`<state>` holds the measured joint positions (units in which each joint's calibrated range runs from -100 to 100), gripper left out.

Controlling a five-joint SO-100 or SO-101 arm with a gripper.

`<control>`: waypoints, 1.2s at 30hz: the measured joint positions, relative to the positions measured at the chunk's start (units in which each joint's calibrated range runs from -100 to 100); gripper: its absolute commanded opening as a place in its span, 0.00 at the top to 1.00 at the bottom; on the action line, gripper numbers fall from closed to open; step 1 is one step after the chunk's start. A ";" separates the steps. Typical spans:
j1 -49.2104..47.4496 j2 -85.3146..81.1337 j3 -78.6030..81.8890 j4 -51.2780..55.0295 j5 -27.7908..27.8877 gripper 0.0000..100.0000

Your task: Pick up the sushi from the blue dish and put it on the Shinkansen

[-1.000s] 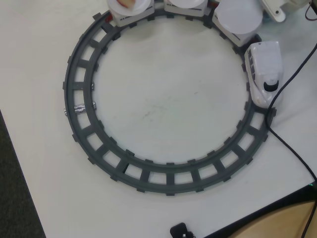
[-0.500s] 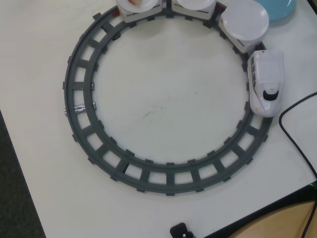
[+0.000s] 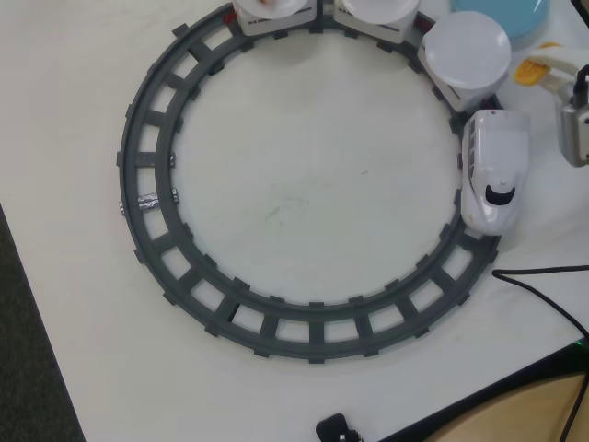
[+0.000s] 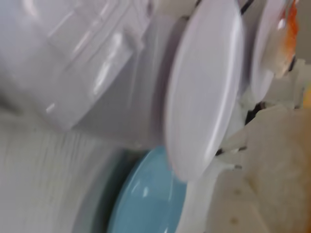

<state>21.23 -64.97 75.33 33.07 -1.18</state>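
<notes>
In the overhead view the white Shinkansen (image 3: pixel 494 170) stands on the right side of the grey track, nose toward the front. It pulls cars topped with white plates; the nearest plate (image 3: pixel 465 46) is bare. The blue dish (image 3: pixel 504 13) lies at the top right, partly cut off. My gripper (image 3: pixel 541 70) hangs just right of that plate and below the dish, shut on the yellow-orange sushi (image 3: pixel 528 72). The wrist view is blurred. It shows the plate edge-on (image 4: pixel 204 87), the blue dish (image 4: pixel 146 194), a beige finger (image 4: pixel 272 170) and a yellow sliver of sushi (image 4: pixel 307 94).
The grey circular track (image 3: pixel 147 175) fills the white table. Two more plate cars (image 3: pixel 377 9) run along the top edge; one (image 3: pixel 271 7) carries a pinkish piece. A black cable (image 3: pixel 543 276) runs at the right. The table edge lies at the lower right.
</notes>
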 measured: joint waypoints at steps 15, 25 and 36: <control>-0.16 19.28 -3.33 -7.44 3.19 0.98; -3.47 20.21 -3.42 -12.60 4.97 0.98; -3.39 28.72 -4.68 -16.97 5.39 0.98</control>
<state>17.84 -36.25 70.64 16.10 4.21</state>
